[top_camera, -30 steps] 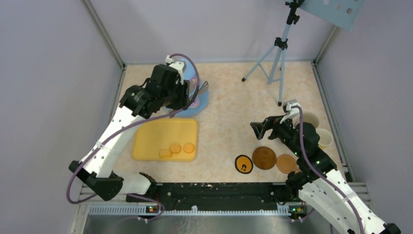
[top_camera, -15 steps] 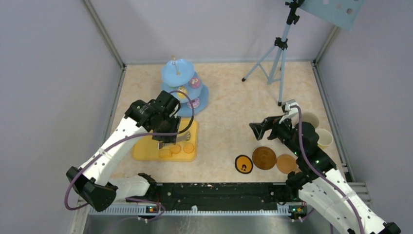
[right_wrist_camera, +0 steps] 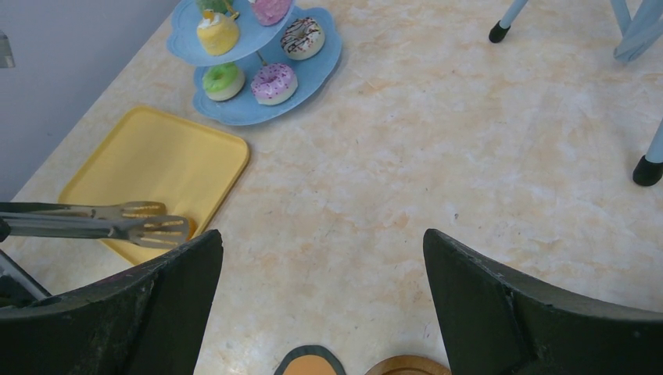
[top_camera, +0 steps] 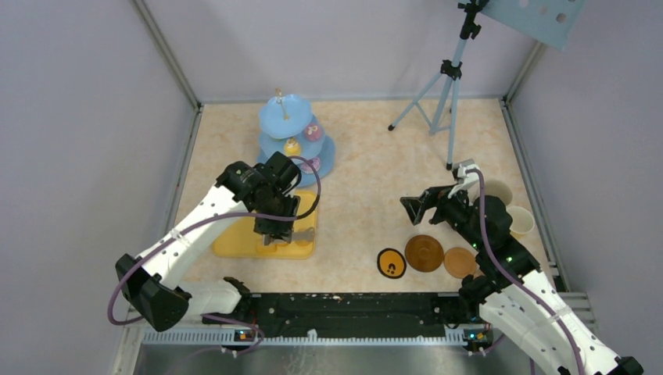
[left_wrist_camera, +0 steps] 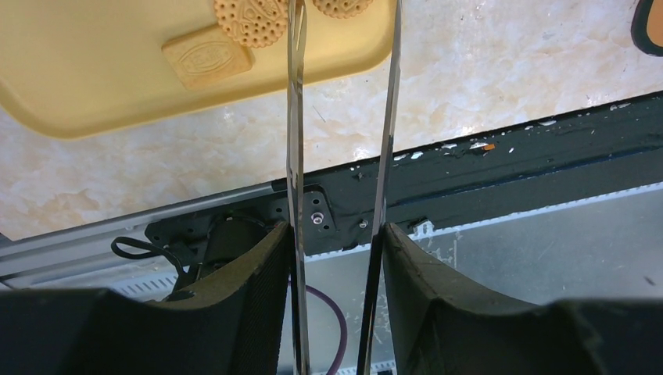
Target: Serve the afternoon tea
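At the far left of the tabletop [top_camera: 367, 180], light-blue three-tier stand [top_camera: 291, 139] already carrying a good share of the pastries: yellow cake [right_wrist_camera: 217, 33] and a pink piece on the middle tier, green doughnut [right_wrist_camera: 223, 80], pink doughnut [right_wrist_camera: 274, 82] and chocolate-striped doughnut [right_wrist_camera: 302, 37] on the bottom tier; top tier seemingly bare from above. Nearer, just beside the stand, yellow tray [top_camera: 234, 234] with three pieces left along its near edge: two round biscuits [left_wrist_camera: 250, 12] and one rectangular biscuit [left_wrist_camera: 207, 56]. Above them the left gripper [top_camera: 275, 226], clamped on the handles of the tongs [left_wrist_camera: 295, 117], blades parted over the round biscuits, nothing visibly pinched; contact with a biscuit impossible to tell. Judged well into the pastry part, with three biscuits to transfer. At the right, drinks hardly started: two brown coasters [top_camera: 424, 252] and a dark disc [top_camera: 391, 263] with an orange centre in a row at the near side, none bearing a cup; two mugs [top_camera: 496, 191] off by the right edge, apart from the coasters. Just beyond the coasters, the right gripper [top_camera: 418, 207], spread wide and holding nothing. Probably left: finishing the biscuits, then setting each mug on a coaster.
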`<state>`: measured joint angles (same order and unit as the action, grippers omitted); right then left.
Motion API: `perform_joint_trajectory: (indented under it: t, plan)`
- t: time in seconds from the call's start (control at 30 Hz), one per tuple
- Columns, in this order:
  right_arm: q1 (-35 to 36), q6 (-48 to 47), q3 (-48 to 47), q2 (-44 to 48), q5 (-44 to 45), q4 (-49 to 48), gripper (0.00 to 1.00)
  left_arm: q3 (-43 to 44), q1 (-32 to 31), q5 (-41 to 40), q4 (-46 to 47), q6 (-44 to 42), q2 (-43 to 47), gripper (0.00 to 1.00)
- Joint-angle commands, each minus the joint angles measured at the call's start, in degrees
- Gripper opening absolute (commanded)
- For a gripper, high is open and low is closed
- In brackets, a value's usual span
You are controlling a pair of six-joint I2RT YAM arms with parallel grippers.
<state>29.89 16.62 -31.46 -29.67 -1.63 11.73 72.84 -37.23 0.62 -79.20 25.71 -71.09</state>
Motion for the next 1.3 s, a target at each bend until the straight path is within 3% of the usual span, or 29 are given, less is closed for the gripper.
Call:
perform_joint_trajectory:
  t: [0.0,0.47,0.7,1.0,1.27]
  plan:
    - [0.4,0.1,0.1,0.0,-0.4,-2.7,0.97,-0.4,-1.0,0.0,0.9,1.3,-0.8,0.51]
    - [0.5,0.1,0.2,0.1,0.0,-2.7,0.97,-0.5,-4.0,-4.1,1.6,2.8,-4.0,0.49]
    - [0.5,0.1,0.0,0.3,0.1,-2.4,0.97,1.9,-4.3,-6.5,-0.2,3.4,-4.5,0.38]
    - [0.4,0.1,0.1,0.4,0.2,-2.5,0.97,16.5,-4.3,-15.3,-1.7,5.6,-2.6,0.33]
    - [0.5,0.1,0.0,0.0,0.0,-2.8,0.97,30.7,-4.3,-24.2,9.7,-0.5,-5.7,0.34]
